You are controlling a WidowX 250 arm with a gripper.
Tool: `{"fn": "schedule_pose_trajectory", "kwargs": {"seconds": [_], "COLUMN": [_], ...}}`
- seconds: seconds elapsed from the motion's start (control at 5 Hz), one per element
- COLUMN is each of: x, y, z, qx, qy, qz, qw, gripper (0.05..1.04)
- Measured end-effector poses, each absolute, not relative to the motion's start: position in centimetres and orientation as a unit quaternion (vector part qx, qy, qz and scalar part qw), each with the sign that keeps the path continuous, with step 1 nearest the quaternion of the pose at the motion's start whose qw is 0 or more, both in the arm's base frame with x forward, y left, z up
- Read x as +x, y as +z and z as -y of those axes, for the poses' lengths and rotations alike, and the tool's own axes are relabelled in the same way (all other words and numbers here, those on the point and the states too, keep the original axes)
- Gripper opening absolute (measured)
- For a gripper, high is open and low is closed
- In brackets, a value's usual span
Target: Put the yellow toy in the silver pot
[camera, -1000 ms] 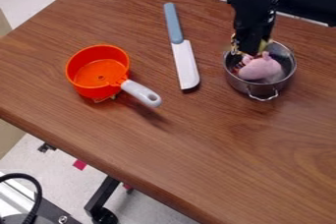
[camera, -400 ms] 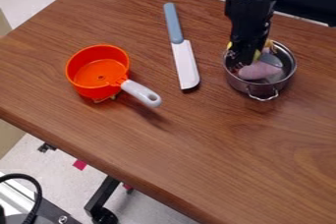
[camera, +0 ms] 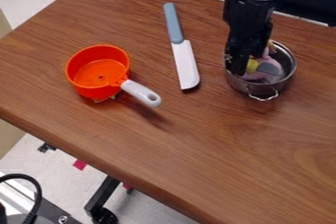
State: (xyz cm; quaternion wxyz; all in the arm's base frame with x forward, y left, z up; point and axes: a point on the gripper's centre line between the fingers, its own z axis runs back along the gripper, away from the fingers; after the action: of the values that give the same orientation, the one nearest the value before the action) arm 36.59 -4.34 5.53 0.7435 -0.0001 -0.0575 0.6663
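Gripper (camera: 240, 67) down at the silver pot's (camera: 257, 89) 9 o'clock side — can't tell how far open, or if it has hold of anything. Yellow toy (camera: 252, 66) inside the pot's rim, just at gripper's 3 o'clock. Pink toy (camera: 250, 76) in pot, partly hidden. Knife (camera: 183, 61) at pot's 10 — orange pan (camera: 97, 90) at 9, handle toward 4.

no text can be read, no labels, brands, numbers or signs, whether at the claw (camera: 240, 67), just beside it or well apart from it
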Motion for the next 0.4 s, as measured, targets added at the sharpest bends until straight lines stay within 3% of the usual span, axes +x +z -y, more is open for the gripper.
{"fn": "schedule_pose_trajectory", "kwargs": {"seconds": [0.4], "x": [37.3], "y": [7.2], "z": [3.1], "qx": [-0.023], "qy": [0.678], "qz": [0.037], "qw": [0.733], "gripper": [0.998]}}
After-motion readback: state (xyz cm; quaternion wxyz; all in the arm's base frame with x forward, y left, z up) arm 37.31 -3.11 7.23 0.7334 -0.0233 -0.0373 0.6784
